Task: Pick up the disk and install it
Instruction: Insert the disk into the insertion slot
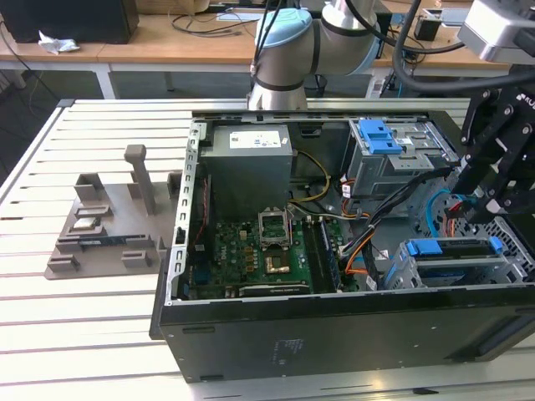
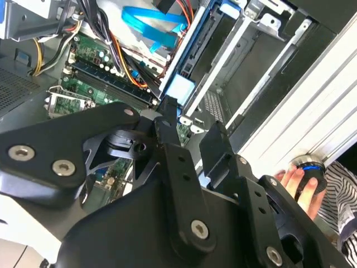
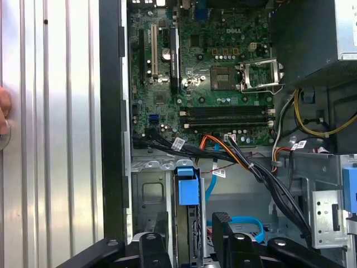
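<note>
The disk [image 1: 456, 248], silver with a bright blue carrier frame, stands on edge in the lower drive cage [image 1: 418, 271] at the case's front corner, on the exterior view's right. Its blue end tab [image 3: 187, 190] faces the motherboard, and the same tab [image 2: 179, 89] shows in the second wrist view. My black gripper [image 1: 489, 200] hangs just above that cage. It is open [image 3: 188, 245], with one finger on each side of the disk's upper edge and a gap between the fingers [image 2: 167, 125] and the disk.
The open case holds a green motherboard [image 1: 251, 259], a grey power-supply box [image 1: 247, 163], an upper cage with a blue latch [image 1: 380, 134] and cable bundles [image 3: 251, 164] beside the disk. A grey fixture [image 1: 109, 225] lies on the slatted table. A person's hand [image 2: 295, 181] rests outside the case.
</note>
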